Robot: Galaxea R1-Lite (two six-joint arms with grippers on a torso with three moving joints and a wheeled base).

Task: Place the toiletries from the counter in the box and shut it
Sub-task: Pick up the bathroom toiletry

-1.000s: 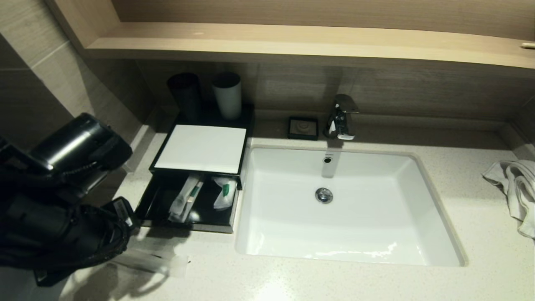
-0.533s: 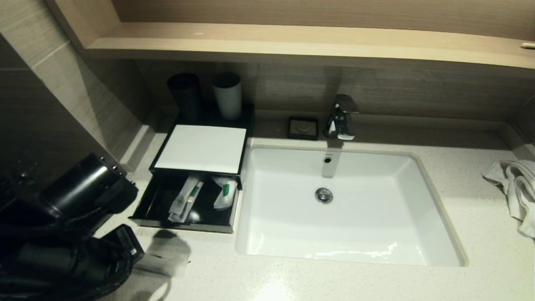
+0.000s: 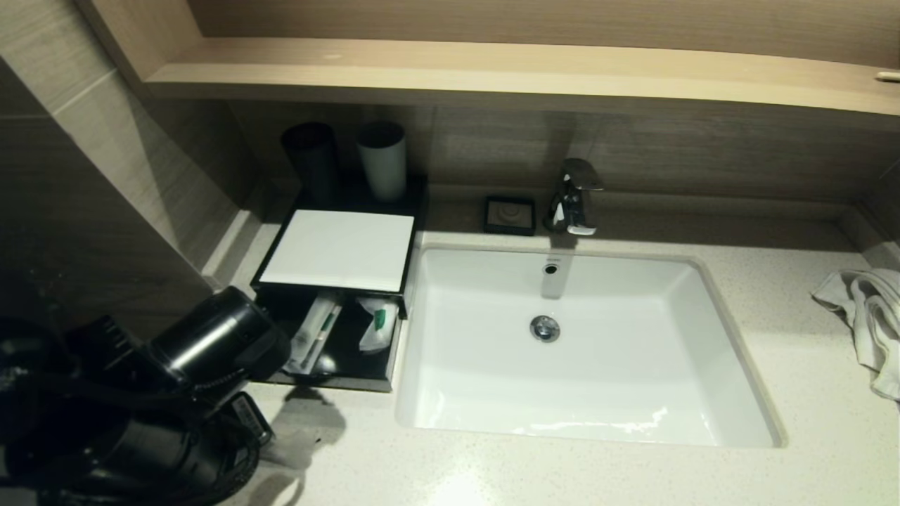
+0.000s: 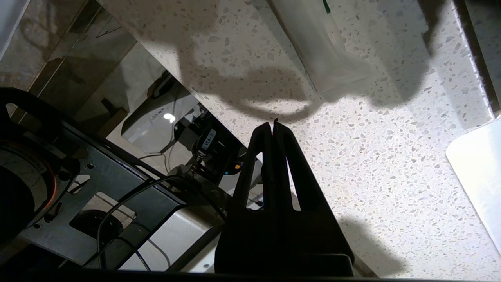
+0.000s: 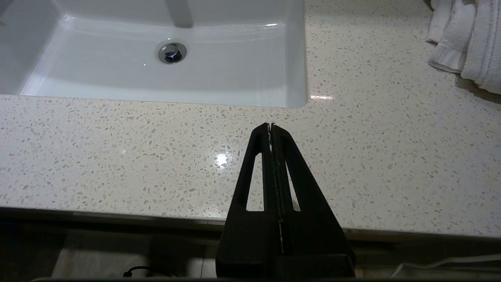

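Observation:
The black box (image 3: 337, 249) with a white top panel stands left of the basin, and its drawer (image 3: 344, 376) is pulled out. In the drawer lie a long slim packet (image 3: 314, 339) and a flat packet with a green label (image 3: 376, 322). Another translucent packet (image 4: 321, 58) lies on the counter (image 3: 562, 478) in front of the drawer; in the head view only its end (image 3: 292, 446) shows beside my left arm (image 3: 211, 344). My left gripper (image 4: 273, 124) is shut and empty, hovering over the counter just short of that packet. My right gripper (image 5: 271, 126) is shut and empty over the counter's front edge.
The white basin (image 3: 583, 351) fills the middle of the counter, with a faucet (image 3: 575, 197) and a small black soap dish (image 3: 510, 214) behind it. Two tall cups (image 3: 313, 158) stand on the back of the box's top. A towel (image 3: 868, 316) lies at the far right. A wooden shelf (image 3: 492, 70) hangs overhead.
My left arm has dropped and swung right, now covering the drawer's left corner and more of the packet on the counter. Its gripper stayed shut.

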